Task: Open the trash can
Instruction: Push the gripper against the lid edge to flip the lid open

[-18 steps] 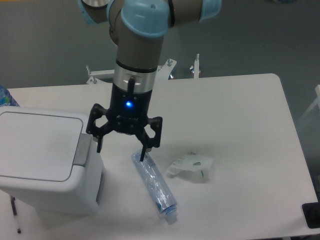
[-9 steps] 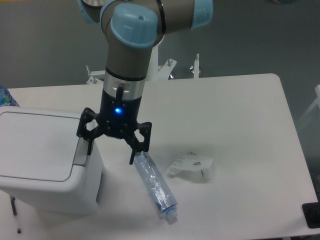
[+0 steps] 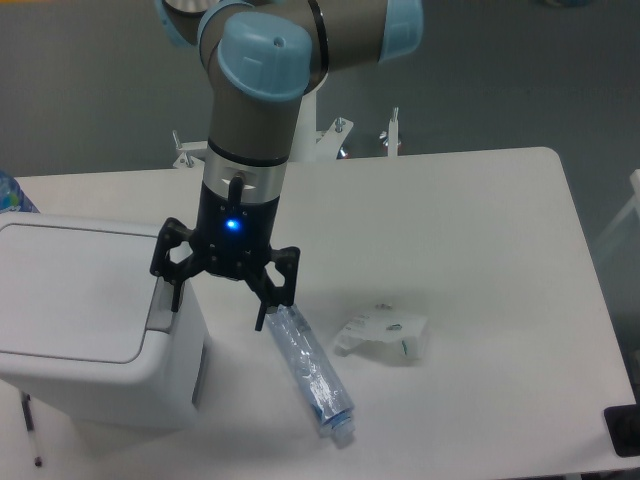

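The trash can (image 3: 90,320) is a boxy white bin at the table's left front, its flat lid down. Its grey push tab (image 3: 161,300) sits on the right rim. My gripper (image 3: 219,310) hangs open beside the bin's right edge. Its left finger (image 3: 176,292) stands right over the grey tab; I cannot tell if it touches. The right finger (image 3: 266,308) is above the end of the crushed clear plastic bottle (image 3: 310,372). Nothing is held between the fingers.
The bottle lies on the white table (image 3: 480,250) just right of the bin. A crumpled white wrapper (image 3: 385,334) lies further right. A blue object (image 3: 12,195) shows at the left edge behind the bin. A black object (image 3: 625,430) sits at the front right corner.
My gripper has moved left, from over the bottle's top toward the bin, bringing its left finger over the grey tab. The last half second shows only a slight shift. The lid stays shut.
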`<action>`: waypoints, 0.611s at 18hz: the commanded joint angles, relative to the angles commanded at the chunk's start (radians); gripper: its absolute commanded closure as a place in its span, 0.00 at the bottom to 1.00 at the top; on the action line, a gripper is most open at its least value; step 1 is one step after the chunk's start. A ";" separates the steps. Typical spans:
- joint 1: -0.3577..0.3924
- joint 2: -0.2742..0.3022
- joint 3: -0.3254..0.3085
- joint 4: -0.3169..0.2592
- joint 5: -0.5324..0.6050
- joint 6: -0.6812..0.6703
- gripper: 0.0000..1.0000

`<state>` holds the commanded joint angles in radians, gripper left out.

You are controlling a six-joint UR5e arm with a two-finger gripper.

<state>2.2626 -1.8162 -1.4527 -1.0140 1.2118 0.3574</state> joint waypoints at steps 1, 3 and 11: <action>0.000 -0.002 0.000 0.000 -0.002 0.000 0.00; 0.000 -0.005 0.000 0.000 0.000 0.000 0.00; -0.002 -0.012 0.000 0.000 0.000 0.000 0.00</action>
<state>2.2611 -1.8285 -1.4527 -1.0140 1.2118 0.3574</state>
